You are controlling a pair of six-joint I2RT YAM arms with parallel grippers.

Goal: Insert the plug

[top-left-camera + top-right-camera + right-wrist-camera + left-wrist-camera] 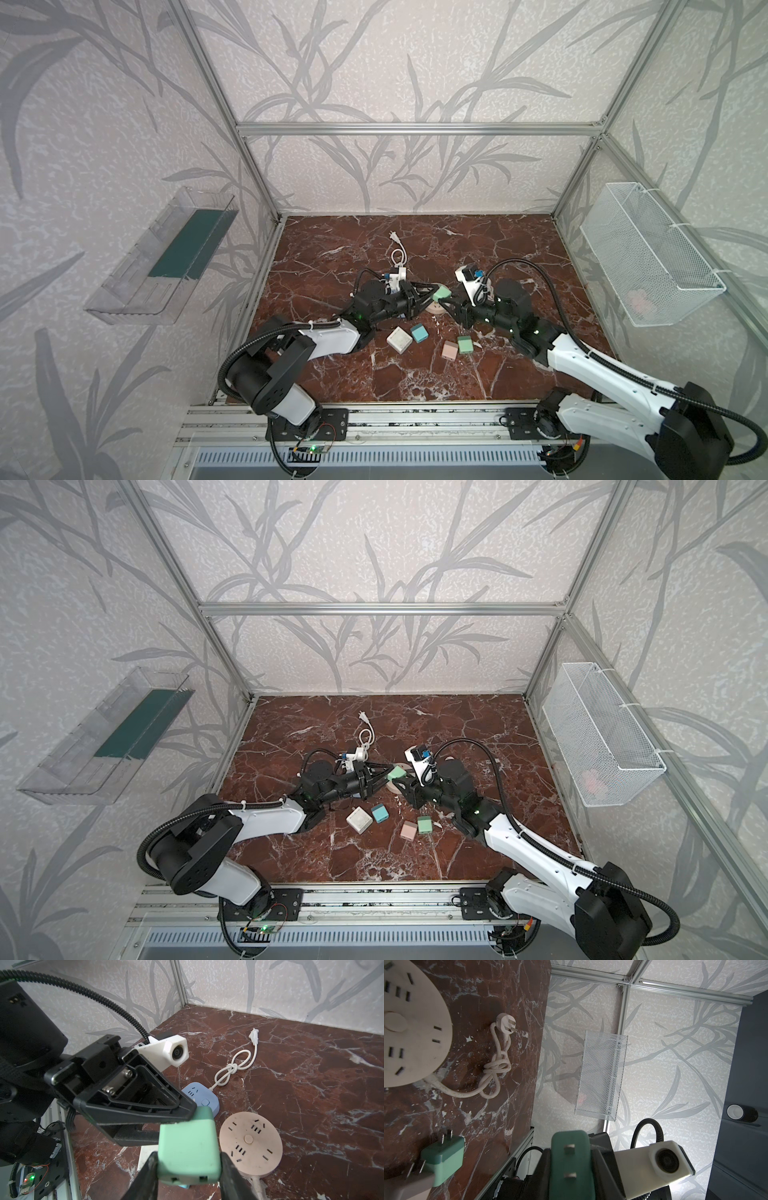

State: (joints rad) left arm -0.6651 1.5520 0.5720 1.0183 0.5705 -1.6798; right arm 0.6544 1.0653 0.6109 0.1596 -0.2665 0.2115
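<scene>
Tabletop carries the round socket board, every visible slot empty; insertion not done. Left gripper is clamped on the green plug, held in the air close to the board; right gripper presses its fingers against the plug's two sides; judged a handover, with alignment and push-in outstanding.

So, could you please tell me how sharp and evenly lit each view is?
Both top views are evenly lit, but the wide lens splays the frame posts; in the left wrist view the held green plug is close, dim and soft; in the right wrist view that plug is sharp, the fingers of the right claw dark and blurred.
</scene>
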